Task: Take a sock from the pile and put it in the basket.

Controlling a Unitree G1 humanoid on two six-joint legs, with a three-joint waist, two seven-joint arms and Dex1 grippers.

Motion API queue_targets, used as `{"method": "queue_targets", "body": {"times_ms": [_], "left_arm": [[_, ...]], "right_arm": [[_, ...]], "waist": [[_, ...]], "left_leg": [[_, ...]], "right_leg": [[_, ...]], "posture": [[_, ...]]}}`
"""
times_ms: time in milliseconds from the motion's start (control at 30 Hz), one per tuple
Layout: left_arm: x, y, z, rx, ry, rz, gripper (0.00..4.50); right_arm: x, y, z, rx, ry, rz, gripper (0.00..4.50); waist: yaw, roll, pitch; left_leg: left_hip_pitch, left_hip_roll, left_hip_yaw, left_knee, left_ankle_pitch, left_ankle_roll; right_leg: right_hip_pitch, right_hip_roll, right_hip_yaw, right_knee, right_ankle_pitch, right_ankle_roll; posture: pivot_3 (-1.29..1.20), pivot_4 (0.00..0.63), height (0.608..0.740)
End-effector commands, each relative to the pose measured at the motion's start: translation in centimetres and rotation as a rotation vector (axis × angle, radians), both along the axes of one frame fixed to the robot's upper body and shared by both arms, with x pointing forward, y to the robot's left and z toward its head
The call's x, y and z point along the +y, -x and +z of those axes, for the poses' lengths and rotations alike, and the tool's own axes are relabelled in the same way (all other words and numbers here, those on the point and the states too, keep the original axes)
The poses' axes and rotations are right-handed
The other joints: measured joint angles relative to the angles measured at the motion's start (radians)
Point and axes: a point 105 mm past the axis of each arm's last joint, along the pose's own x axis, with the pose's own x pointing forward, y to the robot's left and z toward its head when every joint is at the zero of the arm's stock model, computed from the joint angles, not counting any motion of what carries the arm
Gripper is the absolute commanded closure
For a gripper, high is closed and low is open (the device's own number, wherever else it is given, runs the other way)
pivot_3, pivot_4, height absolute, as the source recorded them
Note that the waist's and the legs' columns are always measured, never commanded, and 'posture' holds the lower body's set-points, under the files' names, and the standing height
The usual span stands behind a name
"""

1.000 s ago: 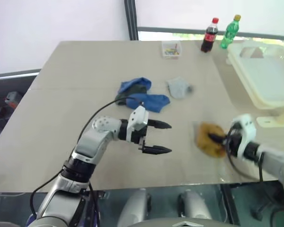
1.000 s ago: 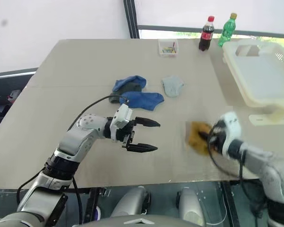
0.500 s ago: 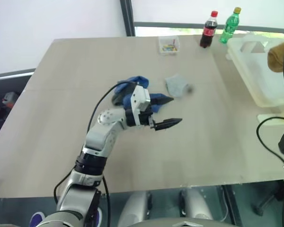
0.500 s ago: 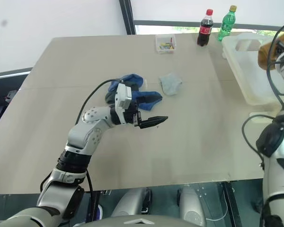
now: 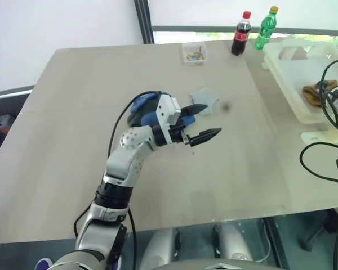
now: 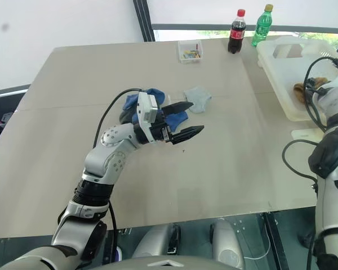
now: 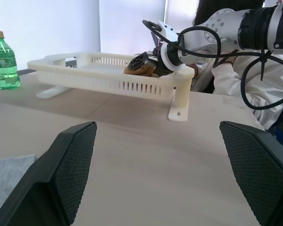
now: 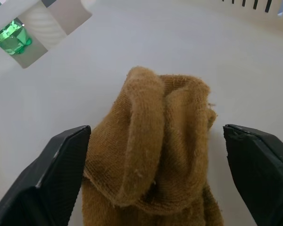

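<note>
The pile lies mid-table: blue socks point(image 5: 142, 106) and a light grey sock point(image 5: 207, 100). My left gripper point(image 5: 212, 118) hovers open beside them, pointing right, with nothing between its fingers. The cream-white basket point(image 5: 285, 90) stands at the table's right edge. My right gripper point(image 8: 155, 128) is inside it and open. A mustard-yellow sock point(image 8: 155, 141) lies crumpled on the basket floor between the spread fingers, apart from both pads. The left wrist view looks across the table at the basket point(image 7: 108, 77), with that sock point(image 7: 137, 68) showing over its rim.
A cola bottle point(image 5: 238, 40), a green bottle point(image 5: 263, 34) and a small clear box point(image 5: 193, 53) stand along the far edge of the table point(image 5: 73, 112). Black cables hang around my right arm. A person in white point(image 7: 236, 87) sits behind the basket.
My right arm has swung from the table's front up and right into the basket with the mustard sock, then opened; the sock now lies loose. The left gripper has risen slightly and turned.
</note>
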Motion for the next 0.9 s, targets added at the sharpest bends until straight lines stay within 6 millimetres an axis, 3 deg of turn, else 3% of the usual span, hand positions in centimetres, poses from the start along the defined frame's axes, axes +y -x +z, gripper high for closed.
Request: {"method": "queue_targets", "body": {"times_ms": [33,167,233,267,300,433,500,600,700,767,900], "left_arm": [[0.8,-0.3,0.3,-0.021,0.01,0.052,0.0],[1.7,-0.7,-0.4,0.0,-0.002,0.099,0.0],[2.2,-0.8,-0.8,0.012,-0.015,0.123,0.0],[2.5,-0.8,-1.0,0.013,-0.022,0.138,0.0],[2.8,-0.8,-1.3,0.016,-0.026,0.151,0.0],[4.4,-1.0,-2.0,0.041,-0.017,0.204,0.0],[5.4,-0.6,-2.1,0.028,-0.015,0.203,0.0],[7.0,-0.1,-2.3,-0.007,-0.062,0.241,0.0],[9.0,0.9,-2.9,0.026,-0.103,0.253,0.0],[10.6,1.7,-3.4,0.051,-0.146,0.27,0.0],[13.4,3.3,-4.1,0.103,-0.215,0.309,0.0]], "right_arm": [[-0.5,0.1,5.3,-0.147,0.035,0.022,0.08],[1.0,0.8,8.7,-0.249,0.177,0.126,0.08],[3.4,2.2,9.9,-0.341,0.32,0.206,0.08],[5.6,3.2,10.3,-0.421,0.378,0.292,0.08],[7.3,4.2,9.8,-0.426,0.44,0.359,0.08],[12.8,8.1,6.2,-0.394,0.538,0.569,0.08],[15.0,10.0,3.3,-0.339,0.617,0.683,0.08],[16.8,12.8,-0.8,-0.237,0.701,0.829,0.08],[17.3,15.5,-4.5,-0.144,0.728,0.951,0.08],[16.5,17.2,-6.5,-0.077,0.776,0.99,0.08],[14.8,19.9,-8.4,-0.004,0.787,1.024,0.08]], "waist": [[0.0,0.0,0.0],[0.002,0.0,0.0],[0.004,0.0,0.0],[0.005,0.0,-0.001],[0.004,0.0,-0.001],[0.005,0.001,-0.001],[0.01,0.001,-0.001],[0.02,0.0,-0.001],[0.025,0.0,-0.001],[0.024,0.0,-0.001],[0.024,0.0,-0.001]], "left_leg": [[0.0,0.0,0.0,0.0,0.0,0.0],[-0.002,0.0,0.002,0.0,0.0,0.0],[-0.003,0.001,0.0,0.0,0.0,0.0],[-0.004,0.002,0.0,0.001,0.0,0.0],[-0.004,0.003,-0.001,0.001,0.0,0.0],[-0.004,0.003,-0.001,0.004,0.0,0.0],[-0.004,0.003,0.0,0.006,0.0,0.0],[-0.002,0.003,0.0,0.008,0.0,0.0],[-0.001,0.002,0.0,0.009,-0.001,0.001],[-0.001,0.002,0.0,0.009,-0.001,0.001],[0.0,0.003,0.0,0.009,-0.001,0.001]], "right_leg": [[0.0,0.0,0.0,0.0,0.0,0.0],[-0.003,0.0,0.002,0.002,0.0,0.0],[-0.004,0.001,0.001,0.002,0.0,0.0],[-0.005,0.001,0.001,0.002,0.0,0.0],[-0.005,0.002,0.0,0.002,0.0,0.0],[-0.005,0.002,0.001,0.003,0.0,0.0],[-0.005,0.002,0.002,0.005,0.001,0.001],[-0.004,0.003,0.003,0.007,0.001,0.002],[-0.003,0.003,0.003,0.007,0.001,0.002],[-0.003,0.003,0.003,0.007,0.001,0.002],[-0.002,0.003,0.004,0.006,0.002,0.003]], "posture": [[0.0,0.15,0.74],[0.0,0.15,0.74],[0.0,0.15,0.74],[0.0,0.15,0.74],[0.0,0.15,0.74],[0.0,0.15,0.74],[0.0,0.15,0.74],[0.0,0.15,0.74],[0.0,0.15,0.74],[0.0,0.15,0.74],[0.0,0.15,0.74]]}}
